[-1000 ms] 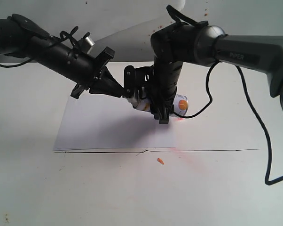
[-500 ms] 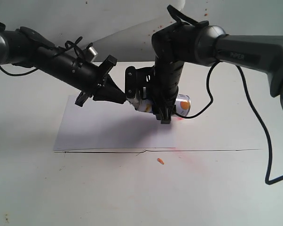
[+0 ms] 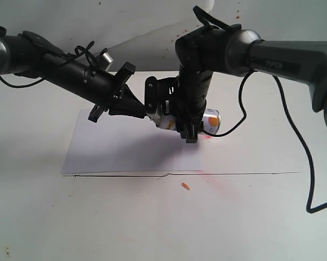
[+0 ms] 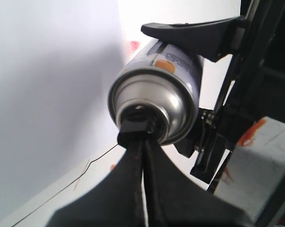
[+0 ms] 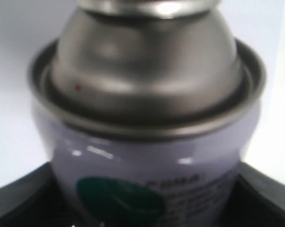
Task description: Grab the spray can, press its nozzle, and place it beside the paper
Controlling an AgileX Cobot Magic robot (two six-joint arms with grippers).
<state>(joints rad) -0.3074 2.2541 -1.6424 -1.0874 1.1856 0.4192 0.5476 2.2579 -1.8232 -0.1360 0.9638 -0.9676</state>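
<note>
In the exterior view we see the small white aerosol spray can (image 3: 209, 120), with an orange dot and a silver domed top, held off the white table (image 3: 152, 228). It lies nearly level above the far right corner of the plain white rectangular sheet of paper (image 3: 120, 147). The right claw (image 3: 186, 126) comes down from above and pinches the can across its body. The left claw (image 3: 142, 112), its fingers pressed together to a point, reaches in from the left and meets the can's top end. The paper's left half and the table in front of it lie open. Along the sheet's front edge runs a thin black line (image 3: 234, 173), with a small orange scrap (image 3: 185, 186) just in front of it and a faint red smear (image 3: 207, 137) under the can. A black cable (image 3: 243, 103) hangs in a loop to the right, near the can's base. In the left wrist view we look straight at the silver dome (image 4: 173, 94). The tiny black plastic nozzle (image 4: 133, 126) sits at its middle, and the left claw's closed fingertips (image 4: 130, 163) touch it. One black finger (image 4: 194, 29) of the right claw lies along the can's side. In the right wrist view the blurred can fills the picture, with a green dot (image 5: 119, 198) on its wall. The right claw's dark fingers (image 5: 19, 201) sit close against both sides, and the nozzle is out of sight.
</note>
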